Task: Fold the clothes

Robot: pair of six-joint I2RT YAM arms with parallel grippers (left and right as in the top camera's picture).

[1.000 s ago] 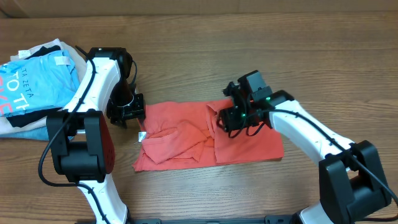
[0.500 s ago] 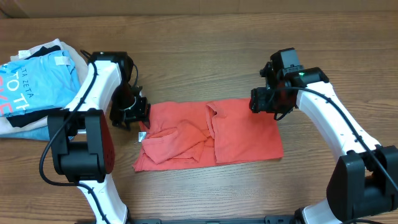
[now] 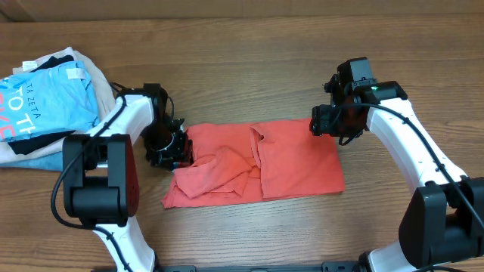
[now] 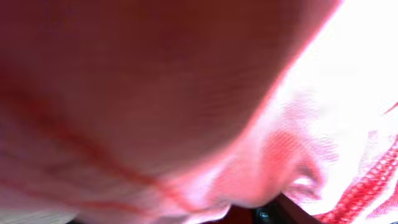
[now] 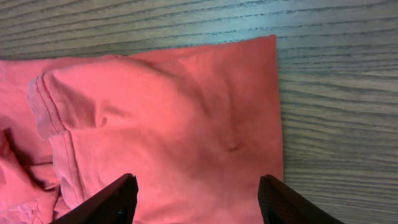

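coral-red t-shirt (image 3: pixel 287 162) lies rumpled, part-folded; right gripper (image 5: pixel 198 184) spread above it, left gripper (image 3: pixel 172 151) at its edge, state unclear.

place: robot lab or test bench, by the look of it | what shows it: left arm (image 3: pixel 125 113) and right arm (image 3: pixel 401 143), white-and-black machines trailing cables, mounted at the near edge of a wood-grain tabletop (image 3: pixel 242 60) | red shirt (image 3: pixel 299 162) laid between them | heap of clothes (image 3: pixel 45 98) at far left
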